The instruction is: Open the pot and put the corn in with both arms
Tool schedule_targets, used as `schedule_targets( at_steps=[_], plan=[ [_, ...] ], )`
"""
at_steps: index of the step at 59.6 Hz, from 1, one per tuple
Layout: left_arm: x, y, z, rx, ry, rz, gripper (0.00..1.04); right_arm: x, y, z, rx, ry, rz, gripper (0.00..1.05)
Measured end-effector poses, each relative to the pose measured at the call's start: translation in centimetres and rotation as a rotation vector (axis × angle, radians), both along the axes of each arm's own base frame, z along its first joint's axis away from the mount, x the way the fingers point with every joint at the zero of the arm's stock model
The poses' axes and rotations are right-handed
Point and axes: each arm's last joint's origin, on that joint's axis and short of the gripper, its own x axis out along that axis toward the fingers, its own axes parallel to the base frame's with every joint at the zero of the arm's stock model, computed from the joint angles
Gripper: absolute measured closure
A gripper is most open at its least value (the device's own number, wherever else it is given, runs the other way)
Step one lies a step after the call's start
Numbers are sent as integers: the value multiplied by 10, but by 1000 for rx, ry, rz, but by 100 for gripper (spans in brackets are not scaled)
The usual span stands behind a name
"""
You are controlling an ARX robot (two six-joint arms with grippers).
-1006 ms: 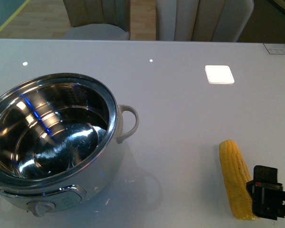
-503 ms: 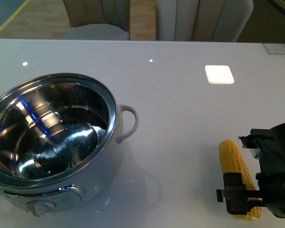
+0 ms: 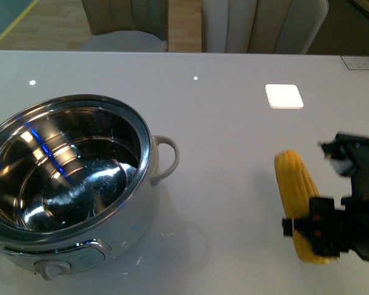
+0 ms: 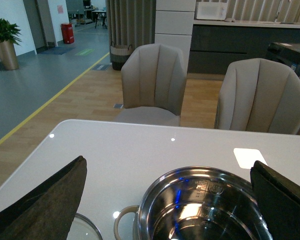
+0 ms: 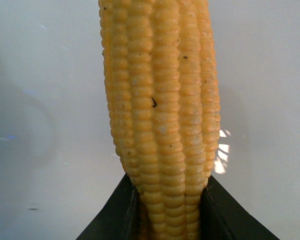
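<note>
The pot (image 3: 67, 178) stands open at the front left of the white table, its shiny steel inside bare, one white loop handle toward the middle and the knob at the front. It also shows in the left wrist view (image 4: 202, 205). My right gripper (image 3: 313, 236) is shut on the thick end of the yellow corn (image 3: 298, 196) and holds it just above the table at the front right. In the right wrist view the corn (image 5: 160, 110) sits between the two black fingers (image 5: 112, 215). My left gripper (image 4: 167, 200) is open short of the pot and is out of the front view.
A glass lid (image 4: 82, 230) lies on the table beside the pot's handle. A bright white square patch (image 3: 284, 96) marks the table at the back right. Beige chairs (image 4: 155, 82) stand beyond the far edge.
My right gripper has closed on the corn and lifted it; the cob now sits higher and a little further left than one second ago. The pot has not moved.
</note>
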Motion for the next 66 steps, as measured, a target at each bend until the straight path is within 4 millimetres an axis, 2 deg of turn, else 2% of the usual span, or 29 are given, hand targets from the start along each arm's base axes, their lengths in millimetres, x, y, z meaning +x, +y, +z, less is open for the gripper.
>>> schedule_targets(
  at_steps=[5, 7, 12, 18, 24, 32, 40, 51, 66],
  plan=[
    [0, 0, 0, 0, 0, 0, 7, 7, 10, 31, 133, -60, -6, 82],
    [0, 0, 0, 0, 0, 0, 7, 11, 17, 49, 201, -97, 0, 82],
    [0, 0, 0, 0, 0, 0, 7, 19, 35, 79, 313, -152, 21, 82],
    [0, 0, 0, 0, 0, 0, 7, 30, 64, 104, 412, -181, 50, 83],
    [0, 0, 0, 0, 0, 0, 7, 39, 95, 117, 476, -183, 88, 84],
    [0, 0, 0, 0, 0, 0, 7, 51, 136, 121, 537, -141, 128, 84],
    [0, 0, 0, 0, 0, 0, 7, 60, 169, 115, 555, -83, 148, 84],
    [0, 0, 0, 0, 0, 0, 7, 72, 199, 111, 537, -38, 169, 84],
    [0, 0, 0, 0, 0, 0, 7, 69, 231, 94, 532, 35, 199, 85]
  ],
)
